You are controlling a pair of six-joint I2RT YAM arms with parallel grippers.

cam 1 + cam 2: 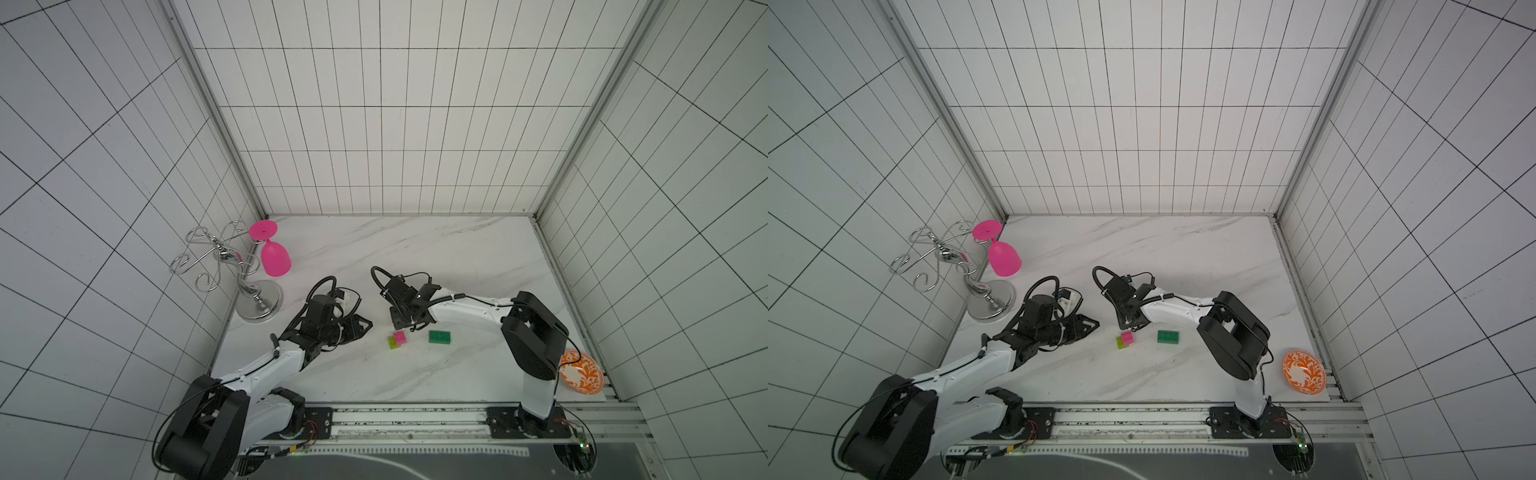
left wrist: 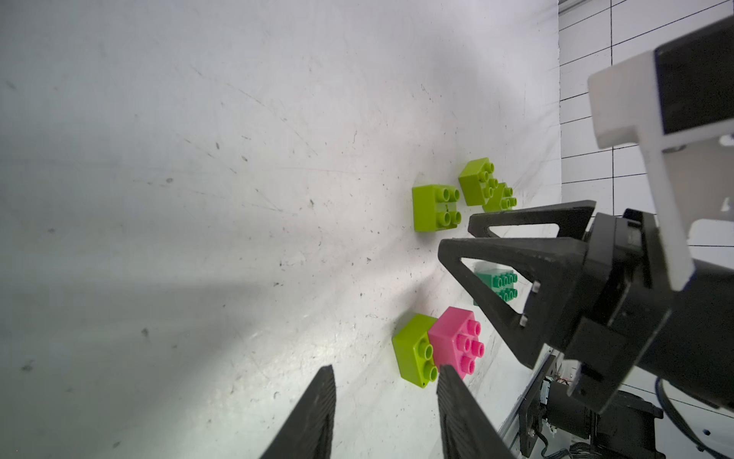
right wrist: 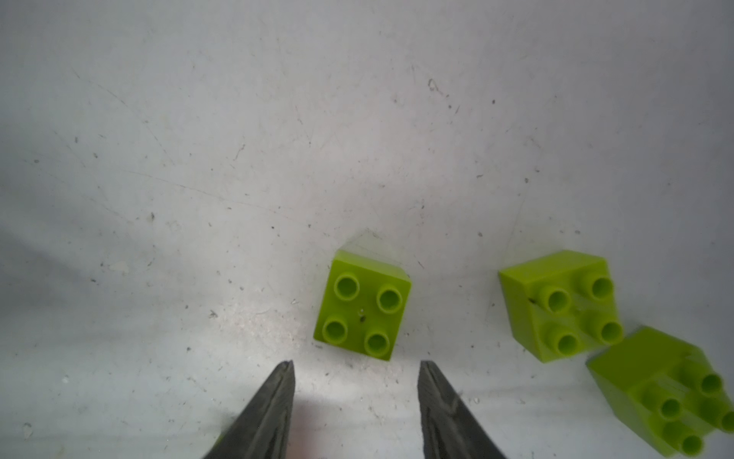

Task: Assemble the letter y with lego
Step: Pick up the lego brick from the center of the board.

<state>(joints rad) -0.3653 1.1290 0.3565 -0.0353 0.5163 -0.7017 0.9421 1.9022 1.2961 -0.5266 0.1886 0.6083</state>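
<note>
both top views look steeply down from high overhead onto the whole white marble-patterned tabletop (image 1: 415,257); the left wrist camera skims across it, the right stares down closer, both catching one lime-green square studded plastic brick (image 2: 435,206).

White marbled bench (image 1: 415,257): pink-and-lime pair (image 1: 397,339), seemingly clipped together, near centre; dark green brick (image 1: 440,336) at its three o'clock; three loose lime bricks (image 3: 362,305); wire rack (image 1: 259,305) at nine; orange plate (image 1: 581,371) at four.
</note>
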